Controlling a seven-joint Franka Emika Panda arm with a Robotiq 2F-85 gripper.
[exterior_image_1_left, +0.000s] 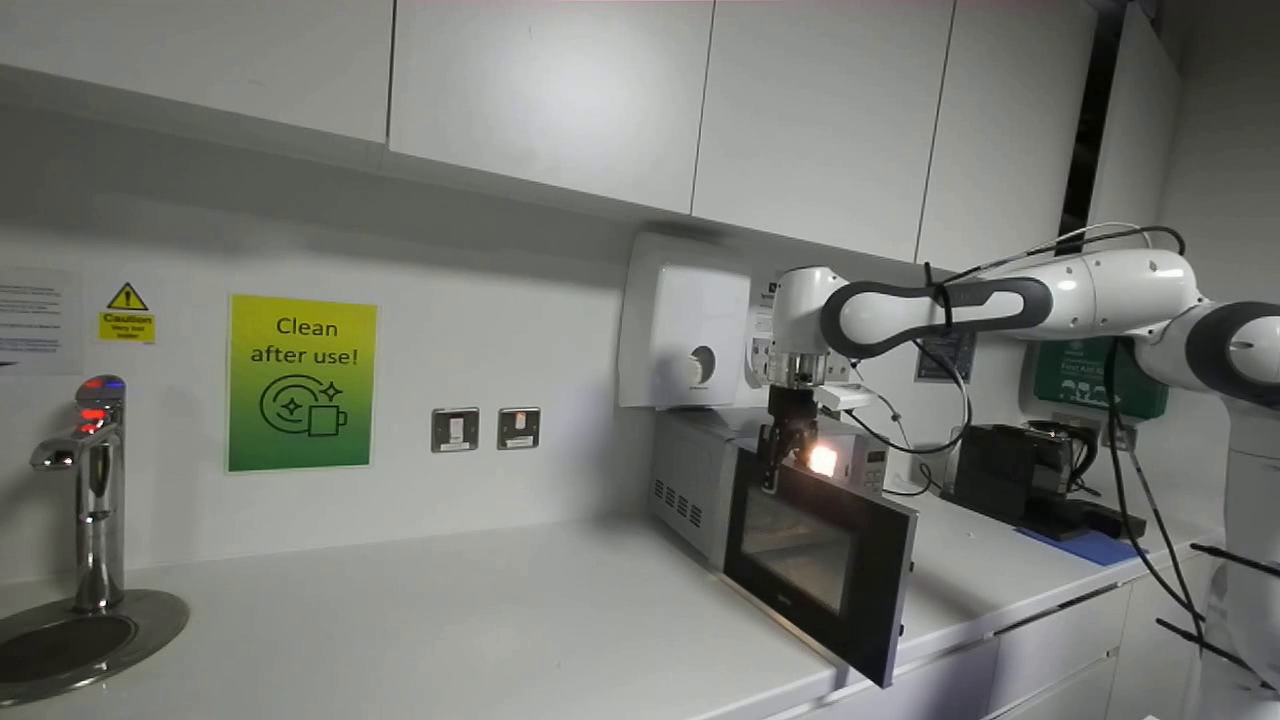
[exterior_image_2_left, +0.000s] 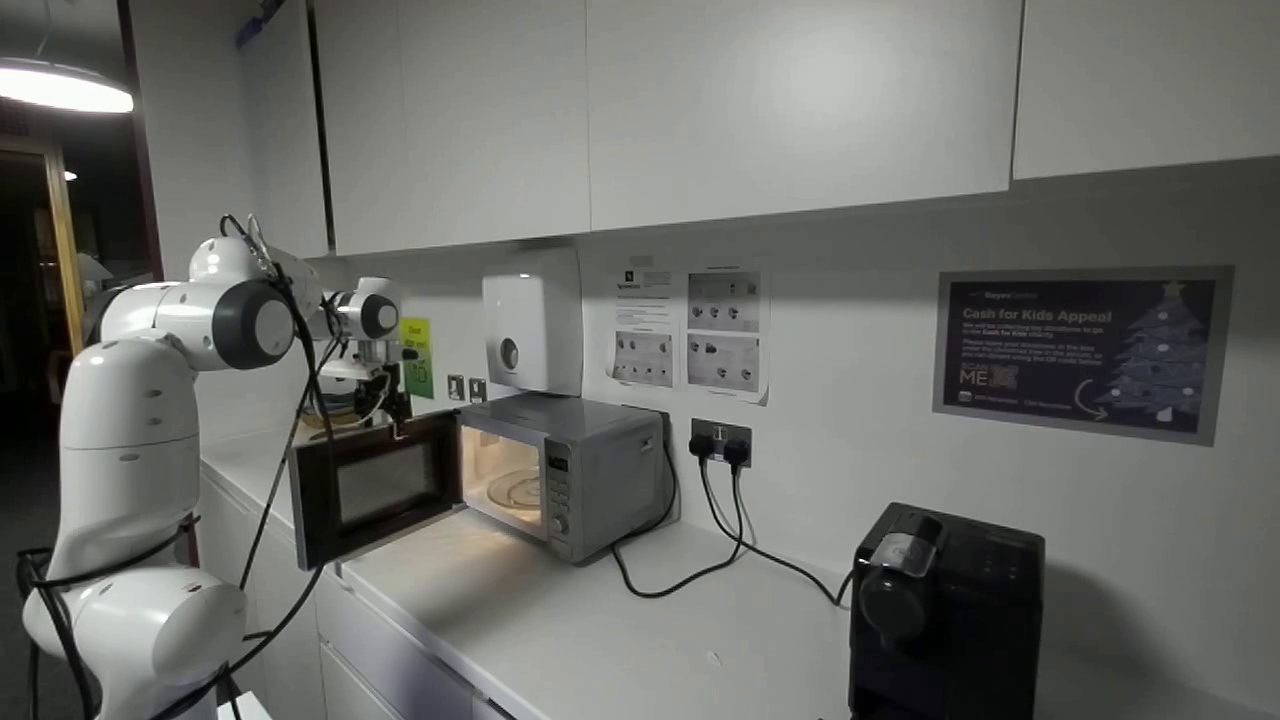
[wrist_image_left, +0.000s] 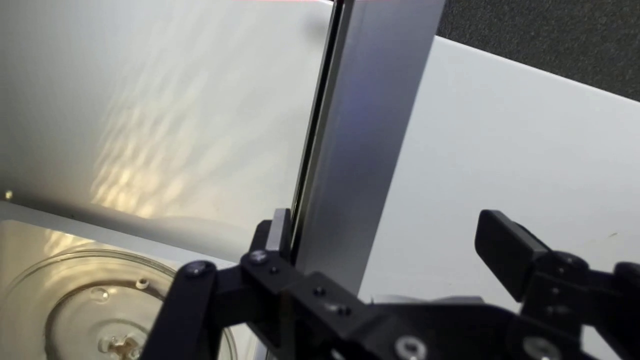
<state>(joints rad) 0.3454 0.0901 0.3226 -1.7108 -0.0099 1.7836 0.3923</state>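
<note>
The flat black-framed door with a glass window is swung well out from the boxy silver microwave, free end jutting past the front edge of the smooth white countertop. Black metal two-finger gripper is at the door's top edge, nearer the hinge than the free end. Fingers spread wide, straddling the door — in the wrist view one is right up against the inner face, can't tell if it touches; its mate stands well off on the outer side.

White jointed arm with dark grey trim reaches in above the counter. Microwave cavity is lit warm yellow; I can see a clear round glass turntable inside.

Nearby: white wall-mounted paper dispenser above the microwave, metal-faced double wall socket with two black plugs in it. Further along that side — black plastic coffee machine and a green first-aid box on the wall. Opposite direction: chrome tap at a round steel basin, plus a yellow-green "Clean after use!" sign on the wall.
</note>
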